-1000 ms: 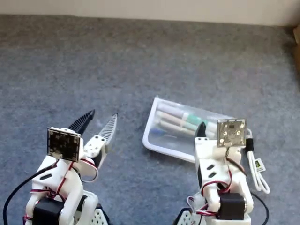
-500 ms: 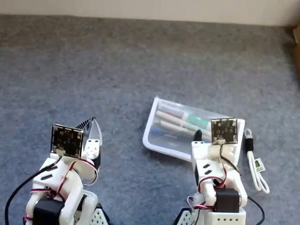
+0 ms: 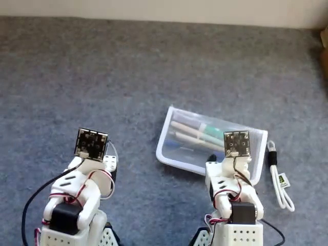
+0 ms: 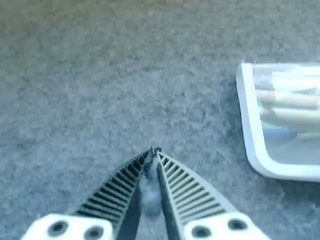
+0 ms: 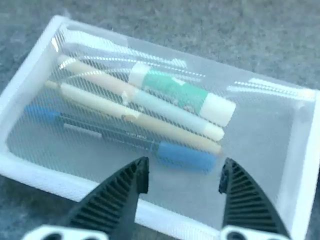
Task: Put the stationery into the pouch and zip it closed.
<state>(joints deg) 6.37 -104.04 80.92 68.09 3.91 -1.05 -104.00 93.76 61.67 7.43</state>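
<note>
A clear mesh pouch with a white rim [image 3: 174,162] lies on the grey carpet, slightly right of centre. Inside it are a green-and-white marker [image 5: 170,90], two cream pens [image 5: 125,112] and a blue pen [image 5: 180,156]. My right gripper [image 5: 185,167] is open and reaches over the pouch's near rim [image 5: 50,182], holding nothing. My left gripper [image 4: 154,151] is shut and empty above bare carpet, with the pouch's end [image 4: 250,130] off to one side. Both arms sit drawn back near their bases in the high view.
A white cable with a tag [image 3: 279,179] lies on the carpet just right of the pouch, beside the right arm's base [image 3: 233,205]. The left arm's base [image 3: 72,210] stands at the lower left. Open carpet stretches beyond the pouch.
My left gripper went from wide open to shut and came down lower. My right gripper came down lower over the pouch.
</note>
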